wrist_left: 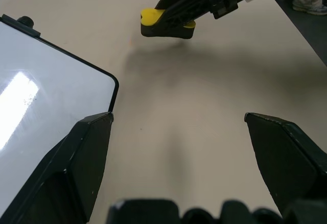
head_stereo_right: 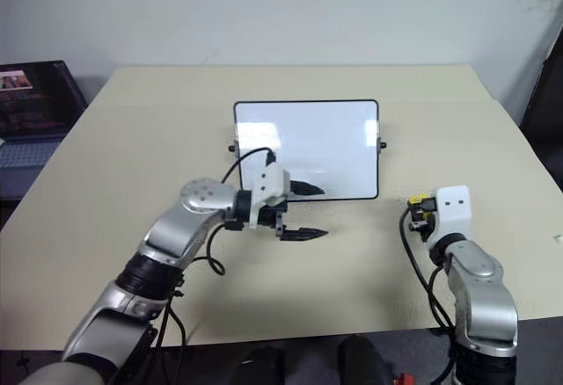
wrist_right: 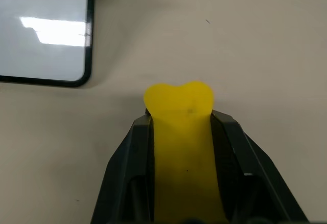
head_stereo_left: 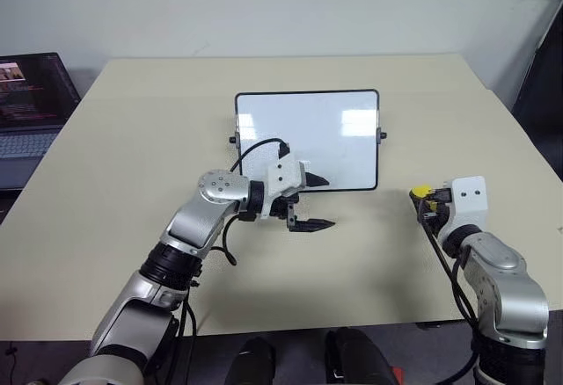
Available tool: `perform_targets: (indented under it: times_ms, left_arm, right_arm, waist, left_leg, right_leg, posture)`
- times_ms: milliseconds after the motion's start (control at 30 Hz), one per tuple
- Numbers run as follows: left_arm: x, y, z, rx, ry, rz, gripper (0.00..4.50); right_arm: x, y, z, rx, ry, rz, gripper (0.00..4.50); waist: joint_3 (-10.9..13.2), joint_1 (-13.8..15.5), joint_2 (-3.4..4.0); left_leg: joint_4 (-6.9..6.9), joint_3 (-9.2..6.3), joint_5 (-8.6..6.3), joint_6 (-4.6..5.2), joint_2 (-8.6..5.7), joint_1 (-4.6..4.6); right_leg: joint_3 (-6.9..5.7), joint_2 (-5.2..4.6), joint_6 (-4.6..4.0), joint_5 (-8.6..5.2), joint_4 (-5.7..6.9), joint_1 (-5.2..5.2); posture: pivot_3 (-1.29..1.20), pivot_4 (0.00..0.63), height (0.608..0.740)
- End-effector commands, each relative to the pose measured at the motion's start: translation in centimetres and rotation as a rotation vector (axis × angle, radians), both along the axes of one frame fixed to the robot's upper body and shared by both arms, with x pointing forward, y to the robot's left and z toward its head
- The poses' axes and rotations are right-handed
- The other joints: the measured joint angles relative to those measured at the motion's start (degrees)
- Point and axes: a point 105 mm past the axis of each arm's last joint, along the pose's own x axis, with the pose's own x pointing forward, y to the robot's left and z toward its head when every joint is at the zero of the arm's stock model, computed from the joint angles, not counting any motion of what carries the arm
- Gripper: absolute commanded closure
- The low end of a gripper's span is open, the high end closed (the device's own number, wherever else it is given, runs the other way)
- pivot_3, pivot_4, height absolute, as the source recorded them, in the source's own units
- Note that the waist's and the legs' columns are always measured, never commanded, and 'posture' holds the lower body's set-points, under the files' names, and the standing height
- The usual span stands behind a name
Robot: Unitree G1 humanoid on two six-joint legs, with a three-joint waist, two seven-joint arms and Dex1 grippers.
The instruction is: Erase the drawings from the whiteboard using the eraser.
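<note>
Eraser (wrist_right: 180,132) clamped between the two black fingers (wrist_right: 127,168) of the right gripper (head_stereo_left: 424,199), yellow end protruding past the fingertips, black underside seen in the left wrist view; held just above the beige table (head_stereo_left: 132,139), shadow beneath it. Whiteboard (head_stereo_left: 308,134) flat on table, well apart from the eraser, off to the side of the right fingers and beyond their tips; near corner with black frame visible in the right wrist view. Board surface glossy white with window glare; no drawings discernible on the exposed part. Left gripper (head_stereo_left: 312,202) spread wide, nothing between its fingers (wrist_left: 76,168); one finger over the board's near edge at the corner, the other over bare table just off the frame. Contact of left fingers with board or table: cannot tell. Small black knob (head_stereo_left: 382,135) on the board's short side. Open laptop (head_stereo_left: 31,108) at the far left table edge, well away from both grippers.
</note>
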Motion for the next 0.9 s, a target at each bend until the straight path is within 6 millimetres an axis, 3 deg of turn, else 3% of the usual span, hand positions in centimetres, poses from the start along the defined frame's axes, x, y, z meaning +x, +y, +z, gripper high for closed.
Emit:
perform_targets:
  times_ms: [33,167,467,500,600,733,900]
  left_arm:
    - [-0.2,-0.7,1.2,-0.009,-0.053,-0.032,0.0]
    - [-0.3,-1.0,1.2,-0.008,-0.057,-0.039,0.0]
    - [-0.2,-0.2,1.0,-0.013,-0.051,-0.002,0.0]
    - [-0.1,0.1,0.9,-0.019,-0.044,0.016,0.0]
    - [0.9,2.1,0.9,-0.048,-0.045,0.14,0.0]
    - [2.2,5.5,1.8,-0.186,-0.034,0.401,0.0]
    - [0.9,9.5,0.9,-0.338,-0.045,0.746,0.0]
  right_arm:
    - [0.1,-0.3,0.7,0.008,-0.013,-0.005,3.34]
    - [0.0,-0.6,0.5,0.016,-0.008,-0.008,3.34]
    - [0.6,-0.6,0.7,0.032,-0.035,-0.012,0.2]
    - [0.7,-0.6,1.0,0.035,-0.055,-0.016,0.03]
    - [1.0,0.0,2.7,0.048,-0.153,0.005,0.03]
    - [0.8,2.6,4.1,0.071,-0.248,0.09,0.03]
    - [-0.6,4.3,4.4,0.043,-0.367,0.123,0.03]
  waist:
    - [0.0,0.0,0.0]
    - [0.0,0.0,0.0]
    - [0.0,0.0,0.0]
    - [0.0,-0.1,0.0]
    - [0.0,-0.3,0.0]
    - [0.0,-0.5,0.0]
    - [0.0,-0.3,0.02]
  left_leg:
    - [0.01,0.0,0.0,0.01,-0.02,0.01]
    - [0.03,0.03,-0.01,0.02,-0.02,0.06]
    - [0.05,0.13,-0.01,0.02,-0.02,0.28]
    - [0.05,0.13,-0.01,0.03,-0.02,0.29]
    - [0.04,0.18,-0.01,0.03,0.0,0.36]
    - [0.04,0.15,-0.01,0.03,0.04,0.38]
    - [0.02,0.12,-0.03,0.03,0.1,0.36]
  right_leg:
    - [0.0,-0.01,0.01,-0.01,0.05,0.0]
    - [0.03,-0.01,0.02,-0.01,0.14,0.0]
    - [0.1,-0.01,0.01,-0.02,0.25,0.13]
    - [0.11,-0.01,0.02,-0.02,0.26,0.14]
    - [0.16,-0.01,0.01,-0.02,0.3,0.13]
    - [0.14,0.0,0.0,-0.03,0.36,0.13]
    - [0.17,-0.13,0.04,-0.05,0.31,0.13]
  posture:
    - [0.0,0.15,0.74]
    - [0.0,0.15,0.74]
    - [0.0,0.15,0.74]
    - [0.0,0.15,0.74]
    - [0.0,0.15,0.74]
    - [0.0,0.15,0.74]
    - [0.0,0.15,0.74]
